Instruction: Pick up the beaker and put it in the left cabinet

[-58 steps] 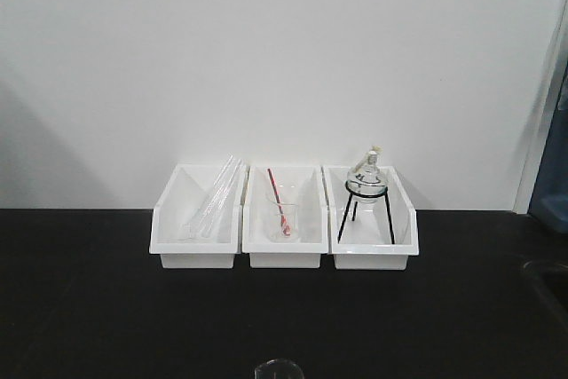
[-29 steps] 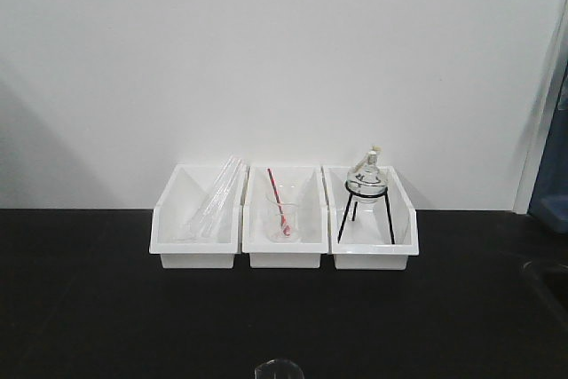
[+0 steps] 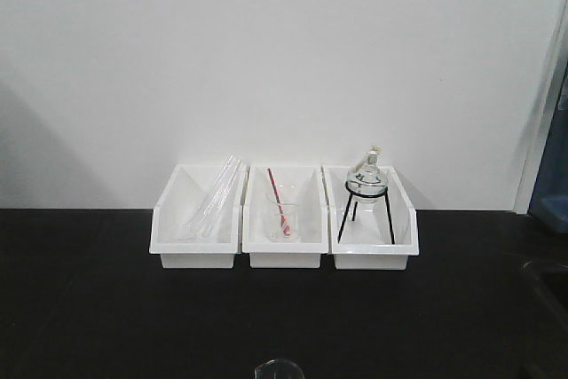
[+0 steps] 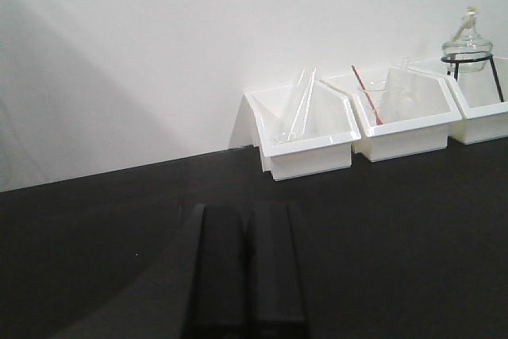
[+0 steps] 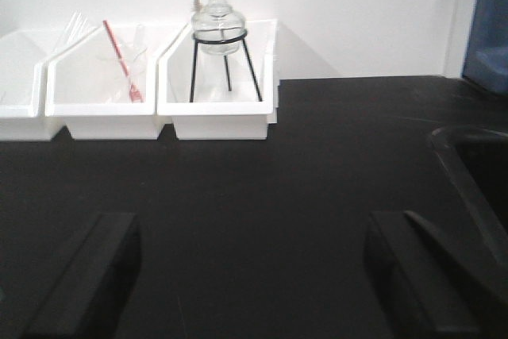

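Only the rolled rim of the clear glass beaker [image 3: 278,367] shows, at the bottom edge of the front view on the black table. The left cabinet is out of view. My left gripper [image 4: 248,220] hovers low over the black tabletop, its two dark fingers pressed together, shut and holding nothing. My right gripper [image 5: 250,267] is open wide, with one finger [image 5: 83,271] at the left and the other at the right, and bare table between them. Neither wrist view shows the beaker.
Three white bins stand against the back wall: the left bin [image 3: 195,219] holds glass tubes, the middle bin [image 3: 284,250] a small beaker with a red rod [image 3: 280,210], the right bin [image 3: 373,250] a round flask on a black tripod [image 3: 366,182]. A dark recessed rim [image 5: 468,156] lies at the table's right.
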Tool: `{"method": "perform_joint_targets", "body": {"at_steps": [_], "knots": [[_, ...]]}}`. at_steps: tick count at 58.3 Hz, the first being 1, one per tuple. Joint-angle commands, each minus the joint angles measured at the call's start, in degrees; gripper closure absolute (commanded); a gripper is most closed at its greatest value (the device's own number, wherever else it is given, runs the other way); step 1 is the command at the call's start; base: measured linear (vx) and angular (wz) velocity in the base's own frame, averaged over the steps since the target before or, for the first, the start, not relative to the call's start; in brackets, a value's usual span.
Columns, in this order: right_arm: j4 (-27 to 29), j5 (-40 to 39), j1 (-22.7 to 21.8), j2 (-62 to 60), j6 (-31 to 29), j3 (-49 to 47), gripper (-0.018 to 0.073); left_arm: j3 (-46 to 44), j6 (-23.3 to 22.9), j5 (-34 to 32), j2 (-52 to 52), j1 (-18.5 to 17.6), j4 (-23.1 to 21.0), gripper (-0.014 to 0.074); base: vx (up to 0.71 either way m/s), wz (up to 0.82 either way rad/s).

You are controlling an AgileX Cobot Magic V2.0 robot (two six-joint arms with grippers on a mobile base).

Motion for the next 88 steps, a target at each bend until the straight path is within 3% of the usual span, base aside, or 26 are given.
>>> {"method": "perform_joint_targets", "body": {"at_steps": [1,4,10,27,46,67,88], "knots": [[-8.14,-11.74,2.73,6.22,-0.59,-2.20,-0.0125,0.90,-0.15,-4.28,-1.06,-0.03,-0.18,0.0595,0.00,0.00],[-14.88,-15.39,6.24,9.63,-0.46,-2.42,-0.0124,0.90,-0.15,-4.28,-1.06,-0.03,-0.18,0.0595,0.00,0.00],[-21.10,-22.39,11.50,16.61,-0.51,-3.45,-0.0120,0.90,-0.15,-4.28,-1.06,-0.03,-0.18,0.0595,0.00,0.00],[-20.33,-26.80,20.40,39.06,-0.51,-10.65,-0.0115,0.90,-0.15,-4.28,-1.06,-0.03,-0.18,0.0595,0.00,0.00],[-20.18,-34.50,21.00,54.80,4.33,-19.35,-0.0104,0.90,-0.15,-4.28,-1.06,-0.03,-0.18,0.0595,0.00,0.00],[-24.23,-35.35,21.00,62.05,5.80,-27.43,-0.0094,0.90,-0.15,-4.28,-1.06,-0.03,-0.18,0.0595,0.00,0.00],[-24.24,-36.23,21.00,68.26,5.79,-32.79,-0.0072,0.90,-0.15,-4.28,-1.06,-0.03,-0.18,0.0595,0.00,0.00]]}}
